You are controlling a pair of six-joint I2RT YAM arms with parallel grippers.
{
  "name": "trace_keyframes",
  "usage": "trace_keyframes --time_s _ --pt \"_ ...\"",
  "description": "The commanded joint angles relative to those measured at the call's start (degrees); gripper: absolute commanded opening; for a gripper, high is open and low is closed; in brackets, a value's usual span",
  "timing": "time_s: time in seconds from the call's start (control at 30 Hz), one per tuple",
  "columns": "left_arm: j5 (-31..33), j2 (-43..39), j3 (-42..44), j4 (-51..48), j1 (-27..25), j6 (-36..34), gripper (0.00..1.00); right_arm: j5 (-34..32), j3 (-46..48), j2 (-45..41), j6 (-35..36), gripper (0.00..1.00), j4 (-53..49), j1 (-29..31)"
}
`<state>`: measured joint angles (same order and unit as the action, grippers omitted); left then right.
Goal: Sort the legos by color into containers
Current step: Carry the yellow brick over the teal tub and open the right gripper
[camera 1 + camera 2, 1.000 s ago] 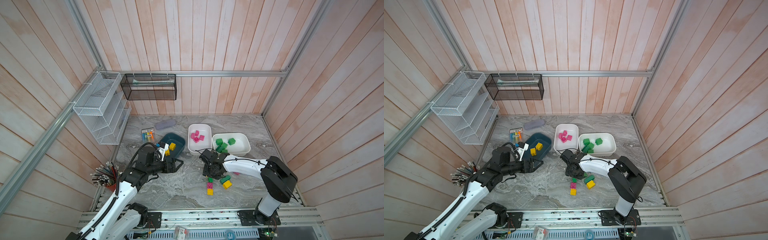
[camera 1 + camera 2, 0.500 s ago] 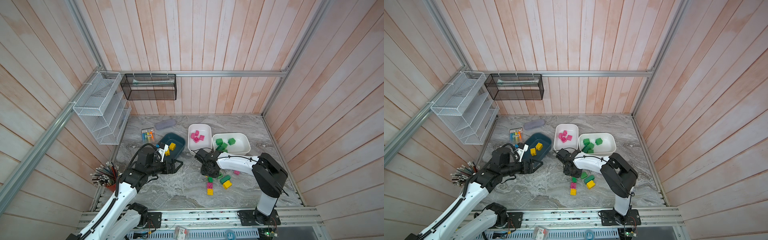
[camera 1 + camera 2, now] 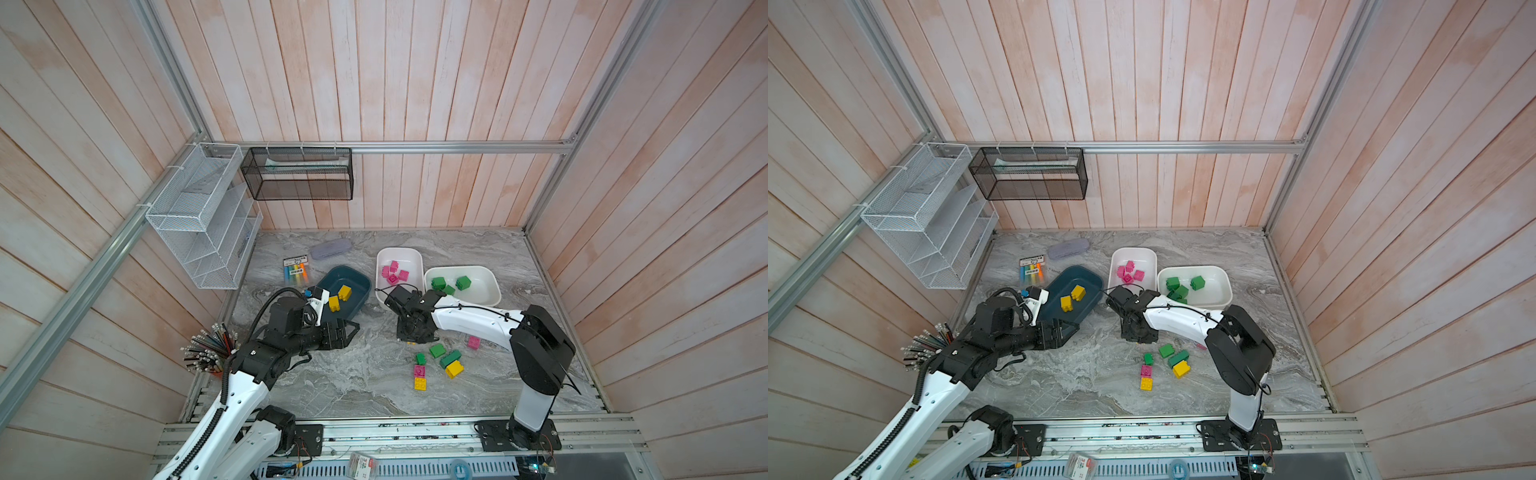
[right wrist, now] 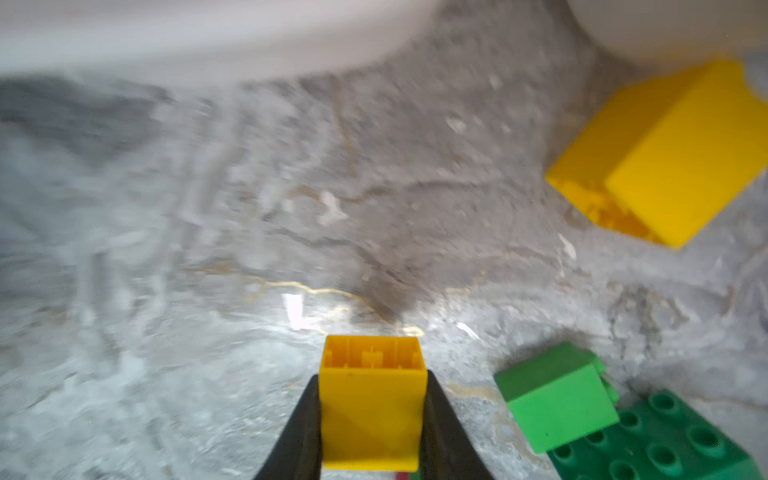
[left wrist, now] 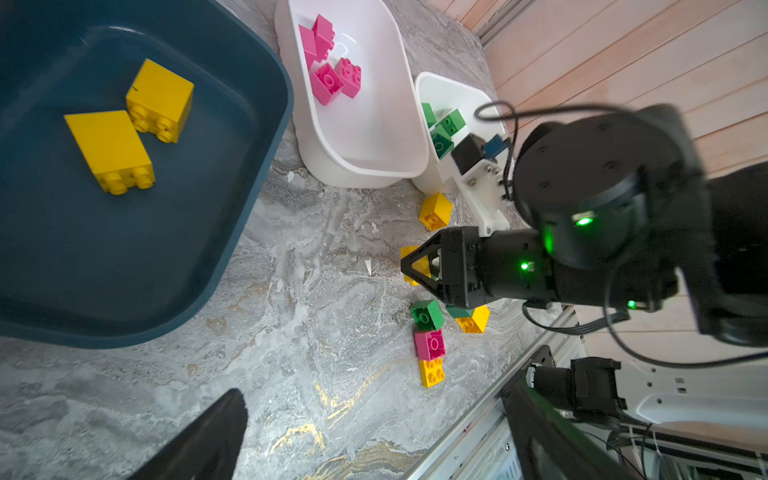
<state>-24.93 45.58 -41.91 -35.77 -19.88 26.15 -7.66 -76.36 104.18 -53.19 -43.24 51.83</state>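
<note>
My right gripper (image 4: 372,399) is shut on a yellow lego (image 4: 372,411), low over the marble in front of the white tubs; in both top views the gripper (image 3: 411,332) (image 3: 1136,332) hides it. My left gripper (image 3: 349,332) (image 5: 374,449) stands open and empty beside the dark teal container (image 3: 361,280), which holds two yellow legos (image 3: 344,292). One white container (image 3: 399,253) holds pink legos (image 3: 395,272); the other (image 3: 486,286) holds green ones (image 3: 462,282). Loose green (image 3: 437,350), yellow (image 3: 454,369) and pink (image 3: 419,370) legos lie just nearer than the right gripper.
Another yellow lego (image 5: 435,211) lies against the green tub's wall, by the right wrist. A marker pack (image 3: 296,268) and a greyish case (image 3: 331,249) sit behind the teal tub. A pencil cup (image 3: 210,353) stands at the left edge, under the wire baskets (image 3: 199,216).
The right gripper's jaws have closed onto the yellow lego, and the right arm has risen a little. The left arm has stayed put, open.
</note>
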Motion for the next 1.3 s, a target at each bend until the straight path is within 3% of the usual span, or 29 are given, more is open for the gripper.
trace_keyframes --time_s 0.0,0.23,0.47,0.93,1.07,1.27 --pt "4.1 -0.9 -3.1 -4.9 0.3 0.4 1.00 1.5 -4.7 -1.3 10.0 0.27 2.3 0.4" --pt "7.2 -3.4 -4.8 -8.8 0.5 2.8 1.00 11.6 -10.3 0.5 22.1 0.30 18.9 0.5" --pt "10.2 -3.7 -6.1 -11.4 0.9 3.1 1.00 18.5 -21.3 11.6 24.3 0.30 24.7 -0.1" --pt "10.0 -4.8 -4.5 -10.6 2.0 3.1 1.00 3.3 -49.0 33.3 25.5 0.31 6.1 -1.6" --pt "9.5 -4.8 -3.4 -10.3 2.1 2.9 1.00 1.6 -53.9 36.5 26.7 0.38 1.7 -1.8" --pt "8.9 -4.7 -3.4 -10.0 2.2 2.6 1.00 2.4 -53.9 35.0 28.0 0.52 0.3 -2.6"
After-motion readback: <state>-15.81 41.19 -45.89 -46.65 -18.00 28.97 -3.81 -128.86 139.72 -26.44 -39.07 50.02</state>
